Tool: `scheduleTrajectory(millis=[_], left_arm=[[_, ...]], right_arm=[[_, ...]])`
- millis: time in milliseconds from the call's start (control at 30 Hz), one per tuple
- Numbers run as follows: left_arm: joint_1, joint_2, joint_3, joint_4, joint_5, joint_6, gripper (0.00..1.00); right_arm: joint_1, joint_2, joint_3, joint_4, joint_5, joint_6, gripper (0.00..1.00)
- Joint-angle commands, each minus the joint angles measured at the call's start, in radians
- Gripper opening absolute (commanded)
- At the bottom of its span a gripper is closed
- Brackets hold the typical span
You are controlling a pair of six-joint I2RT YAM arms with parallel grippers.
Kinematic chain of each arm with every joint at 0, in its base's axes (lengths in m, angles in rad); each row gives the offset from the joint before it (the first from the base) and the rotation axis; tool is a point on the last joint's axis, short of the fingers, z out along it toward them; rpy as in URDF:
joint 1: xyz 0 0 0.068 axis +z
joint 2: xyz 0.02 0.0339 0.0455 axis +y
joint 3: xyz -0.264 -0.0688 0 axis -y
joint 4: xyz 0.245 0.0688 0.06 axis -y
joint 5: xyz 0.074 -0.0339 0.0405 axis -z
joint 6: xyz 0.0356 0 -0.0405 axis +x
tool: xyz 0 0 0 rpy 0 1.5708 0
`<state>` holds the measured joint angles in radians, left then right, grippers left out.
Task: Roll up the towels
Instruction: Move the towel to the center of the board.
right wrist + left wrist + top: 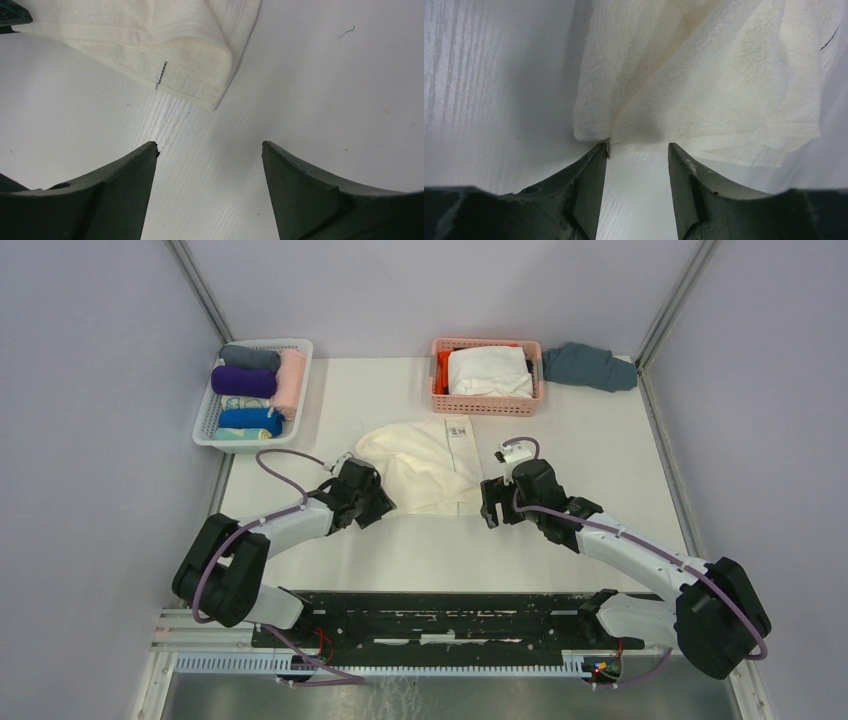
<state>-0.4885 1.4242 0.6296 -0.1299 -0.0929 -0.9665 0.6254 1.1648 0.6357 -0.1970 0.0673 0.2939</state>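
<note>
On the table (400, 560), the white basket (262, 342) at ten o'clock holds rolled cloths, the purple towel (243, 381) among them, the pink basket (487, 407) at twelve holds white and orange cloth, and the cream towel (425, 465) lies flat mid-table between two low outstretched arms, where the wrist views show the left gripper (638, 149) part-open with its tips at the towel's seven o'clock edge, clamping nothing, and the right gripper (210, 146) wide apart, empty, at four.

The left arm (290, 525) and right arm (640, 550) have white links, black joints, purple cables (265, 472).

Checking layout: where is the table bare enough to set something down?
Bare: right of the cream towel, in front of the pink basket; between the white basket and that towel. Crowded: far edge with baskets and teal-grey cloth.
</note>
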Motion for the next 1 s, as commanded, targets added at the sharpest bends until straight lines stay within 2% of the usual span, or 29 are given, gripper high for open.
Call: scheduleTrajectory(millis=[0, 533, 733, 967], left_arm=[[0.002, -0.047, -0.014, 0.053, 0.025, -0.014, 0.55], [-0.001, -0.045, -0.009, 0.210, 0.081, -0.003, 0.49], [-0.001, -0.028, -0.005, 0.084, 0.002, -0.010, 0.51], [0.000, -0.011, -0.032, 0.072, -0.010, -0.011, 0.50]], right_arm=[[-0.003, -0.004, 0.050, 0.028, -0.004, -0.015, 0.84], [-0.001, -0.030, 0.023, 0.028, -0.003, -0.013, 0.84], [-0.002, -0.022, 0.021, 0.036, -0.015, -0.009, 0.84], [-0.002, -0.012, 0.020, 0.045, -0.021, -0.005, 0.84]])
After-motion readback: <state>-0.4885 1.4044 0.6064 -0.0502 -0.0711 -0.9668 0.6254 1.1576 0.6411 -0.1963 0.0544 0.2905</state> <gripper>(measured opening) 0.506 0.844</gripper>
